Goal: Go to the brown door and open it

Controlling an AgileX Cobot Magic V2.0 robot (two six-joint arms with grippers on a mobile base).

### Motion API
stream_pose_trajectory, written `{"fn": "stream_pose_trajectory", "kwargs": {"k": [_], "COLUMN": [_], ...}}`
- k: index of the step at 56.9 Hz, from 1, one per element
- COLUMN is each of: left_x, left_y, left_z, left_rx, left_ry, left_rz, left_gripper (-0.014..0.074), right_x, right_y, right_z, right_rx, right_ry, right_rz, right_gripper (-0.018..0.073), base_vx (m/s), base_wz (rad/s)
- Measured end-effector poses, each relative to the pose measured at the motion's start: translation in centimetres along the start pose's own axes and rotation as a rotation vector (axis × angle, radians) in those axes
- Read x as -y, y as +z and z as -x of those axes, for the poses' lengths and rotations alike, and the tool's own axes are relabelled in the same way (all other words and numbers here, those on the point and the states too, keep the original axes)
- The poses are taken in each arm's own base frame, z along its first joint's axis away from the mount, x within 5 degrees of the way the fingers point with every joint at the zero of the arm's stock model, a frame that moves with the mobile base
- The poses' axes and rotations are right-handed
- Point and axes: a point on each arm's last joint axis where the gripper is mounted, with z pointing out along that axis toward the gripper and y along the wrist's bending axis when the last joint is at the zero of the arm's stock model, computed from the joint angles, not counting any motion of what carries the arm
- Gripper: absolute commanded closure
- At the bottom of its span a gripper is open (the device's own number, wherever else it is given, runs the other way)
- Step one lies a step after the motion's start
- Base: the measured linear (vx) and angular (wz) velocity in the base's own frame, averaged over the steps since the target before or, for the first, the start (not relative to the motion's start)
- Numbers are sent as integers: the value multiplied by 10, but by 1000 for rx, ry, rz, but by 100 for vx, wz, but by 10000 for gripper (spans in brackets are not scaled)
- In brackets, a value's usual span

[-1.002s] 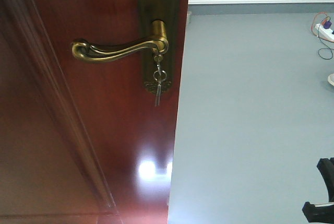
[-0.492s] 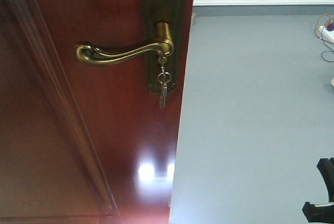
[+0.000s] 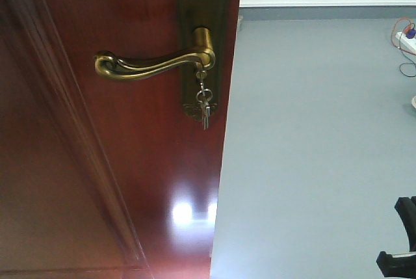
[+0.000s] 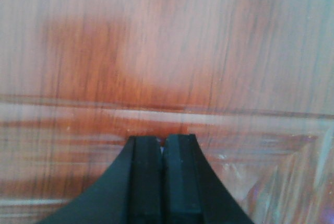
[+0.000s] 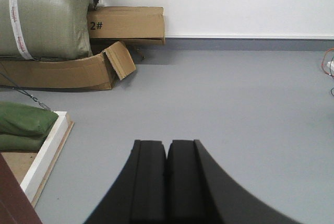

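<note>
door: the door [image 3: 117, 162] fills the left half of the front view, right edge running down the middle, grey floor [image 3: 312, 149] showing past it

handle: curved brass lever [image 3: 149, 66] upper centre, sticking out leftward from a tall ornate backplate [image 3: 205, 6]; keys [image 3: 203, 106] dangle just under the pivot

left gripper: left gripper [image 4: 162, 153] bottom centre of its wrist view, fingers closed with nothing between them, pointed at a moulded panel of the door, very near it

right gripper: right gripper [image 5: 167, 156] also has fingers pressed together and empty, facing open floor with cardboard boxes [image 5: 104, 46] upper left

materials: glossy reddish-brown wood, lamp glare on it, raised moulding; lever is smooth rounded metal

handling: I'd guess the door is heavy and stiff and the lacquer too slick to push well. Best hold looks like the lever's scrolled far end, more leverage, and clear of the keys, which would snag

progress: looks like the base is at the door already, lever not yet taken
</note>
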Motion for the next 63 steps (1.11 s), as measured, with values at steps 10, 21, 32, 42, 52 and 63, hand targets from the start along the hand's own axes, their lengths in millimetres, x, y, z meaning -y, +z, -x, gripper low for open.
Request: {"fn": "stream_pose_trajectory", "kwargs": {"k": [10, 21, 32, 42, 52, 63], "left_x": [-1, -1, -1, -1, -2, -2], "left_y": [3, 3, 3, 3, 3, 3], "left_z": [-1, -2, -2, -2, -2, -2], "left_rx": [-5, -6, -6, -6, -5, -5], "left_ry": [1, 1, 1, 1, 1, 1], "left_rz": [12, 14, 14, 14, 15, 15], "left_gripper": [603, 603, 603, 603, 603, 603], "right_x": [0, 0, 0, 0, 0, 0], "right_y": [0, 0, 0, 0, 0, 0], "right_z": [0, 0, 0, 0, 0, 0], "right_rx": [0, 0, 0, 0, 0, 0], "right_ry": [0, 0, 0, 0, 0, 0], "right_rz": [0, 0, 0, 0, 0, 0], "right_gripper": [559, 559, 559, 559, 559, 559], "base_vx": [-2, -4, -4, -2, 0, 0], "base_wz": [0, -1, -2, -1, 0, 0]}}
